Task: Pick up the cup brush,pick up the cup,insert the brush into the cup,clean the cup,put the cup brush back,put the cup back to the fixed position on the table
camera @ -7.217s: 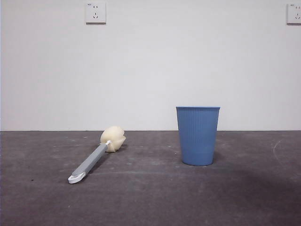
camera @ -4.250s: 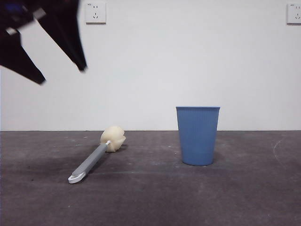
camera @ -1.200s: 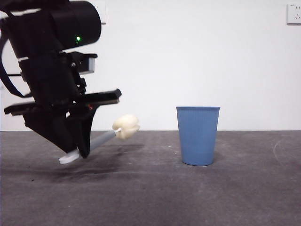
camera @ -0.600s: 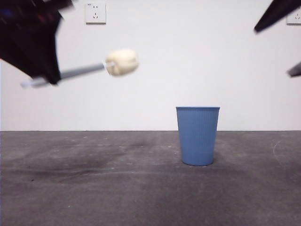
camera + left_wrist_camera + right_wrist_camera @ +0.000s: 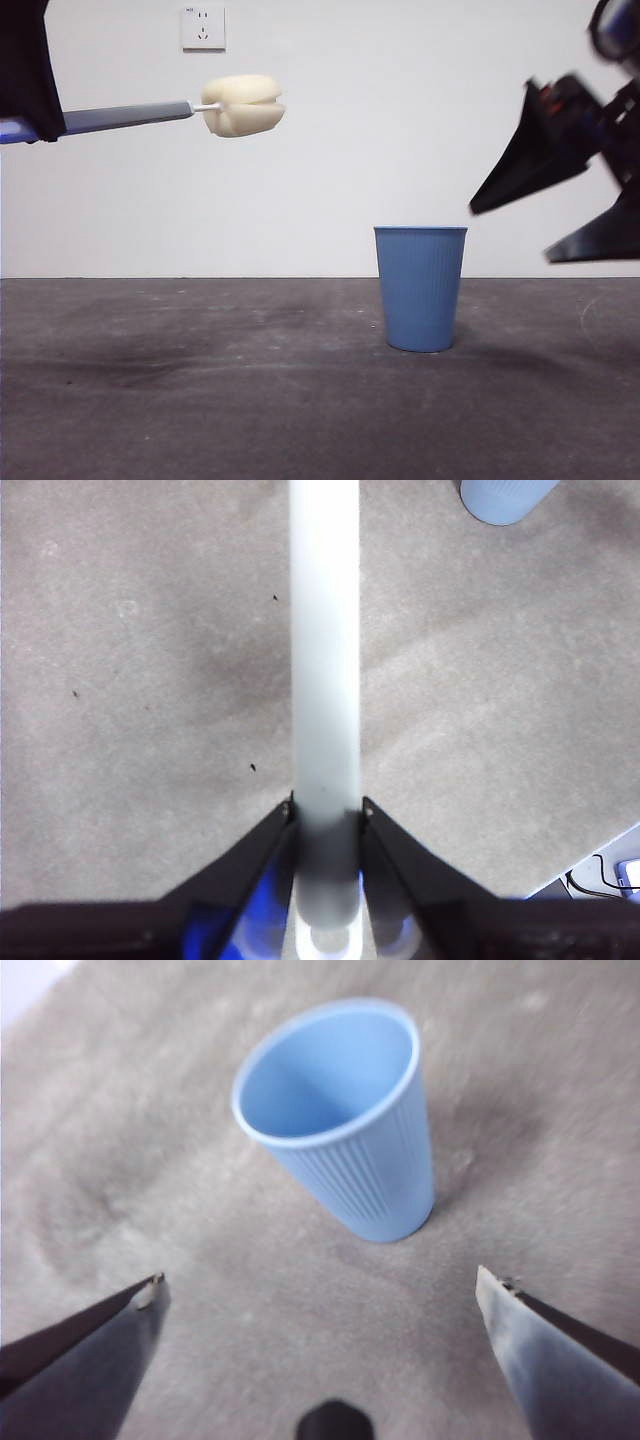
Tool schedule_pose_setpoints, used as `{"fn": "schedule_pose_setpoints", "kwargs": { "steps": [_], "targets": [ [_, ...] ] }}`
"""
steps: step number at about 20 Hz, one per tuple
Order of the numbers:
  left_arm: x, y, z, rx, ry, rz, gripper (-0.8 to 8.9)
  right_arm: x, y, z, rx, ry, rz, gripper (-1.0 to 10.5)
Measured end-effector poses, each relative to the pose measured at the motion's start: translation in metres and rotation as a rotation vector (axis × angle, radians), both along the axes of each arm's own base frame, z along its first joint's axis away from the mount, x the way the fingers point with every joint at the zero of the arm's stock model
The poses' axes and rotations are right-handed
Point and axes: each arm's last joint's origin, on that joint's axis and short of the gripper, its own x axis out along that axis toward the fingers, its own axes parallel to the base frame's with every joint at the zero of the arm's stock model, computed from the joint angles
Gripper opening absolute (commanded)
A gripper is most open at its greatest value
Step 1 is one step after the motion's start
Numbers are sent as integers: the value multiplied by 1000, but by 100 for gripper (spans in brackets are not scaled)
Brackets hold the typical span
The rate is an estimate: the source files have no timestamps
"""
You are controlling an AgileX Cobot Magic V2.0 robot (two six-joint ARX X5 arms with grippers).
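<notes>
At the far left, high above the dark grey matte table (image 5: 200,400), the left gripper (image 5: 325,815) is clamped on the flat grey handle of the one cup brush (image 5: 150,113), a long tool with a cream-yellow lobed sponge head; it is held roughly level with the head pointing right — probably so it is kept clear and ready for insertion. Right of centre, the single sky-blue ribbed plastic cup (image 5: 421,288) stands upright on the table, untouched, its mouth open upward. At the right, the right gripper (image 5: 325,1295) is held above and beside the cup with its jaws spread wide — seemingly lined up to take it. Two grippers, one brush and one cup are counted.
</notes>
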Motion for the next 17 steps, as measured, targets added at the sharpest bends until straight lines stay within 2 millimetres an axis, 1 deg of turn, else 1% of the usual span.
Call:
{"fn": "schedule_pose_setpoints", "kwargs": {
  "steps": [3, 7, 11, 15, 17],
  "targets": [
    [0, 0, 0, 1, 0, -1, -9, 14, 11, -16, -16, -25, 17, 563],
    [0, 0, 0, 2, 1, -1, -8, 27, 23, -40, -54, -43, 44, 563],
    [0, 0, 0, 2, 2, -1, -9, 37, 34, -51, -59, -129, 39, 563],
    [0, 0, 0, 2, 2, -1, -8, 42, 41, -64, -61, -166, 38, 563],
    [0, 0, 0, 2, 2, -1, -8, 45, 44, -67, -52, -195, 40, 563]
  ]
}}
